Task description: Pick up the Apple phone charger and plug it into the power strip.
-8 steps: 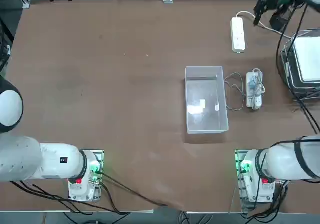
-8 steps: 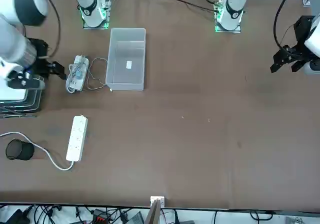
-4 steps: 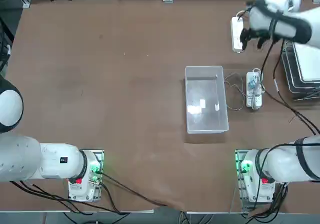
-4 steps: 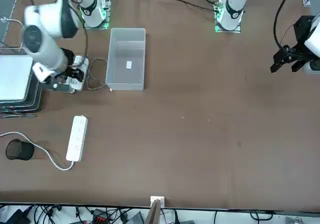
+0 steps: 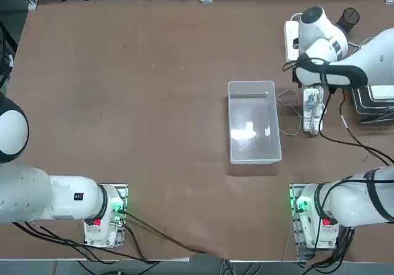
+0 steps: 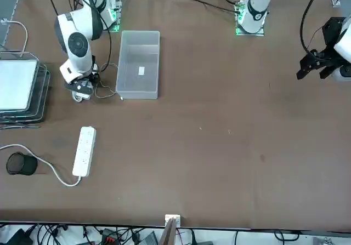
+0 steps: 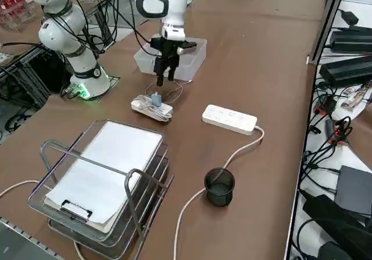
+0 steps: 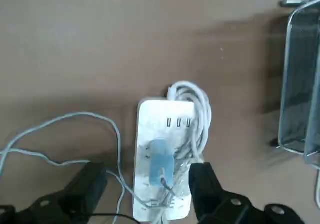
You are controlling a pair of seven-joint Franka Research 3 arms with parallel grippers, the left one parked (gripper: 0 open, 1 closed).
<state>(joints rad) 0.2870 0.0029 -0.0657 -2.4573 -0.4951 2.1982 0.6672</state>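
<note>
In the right side view, a wire rack [image 7: 110, 184] fills the lower left and a mesh cup [image 7: 219, 187] sits below center, near the power strip [image 7: 229, 119] right of center, while the right gripper [image 7: 167, 77], jaws wide and holding nothing, hangs at upper center near the charger [image 7: 156, 99], which rests on the cord-bundled strip [image 7: 151, 108].

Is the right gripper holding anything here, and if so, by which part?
Nothing is held: the right gripper is open above the charger, which sits on the strip with the bundled cord.
</note>
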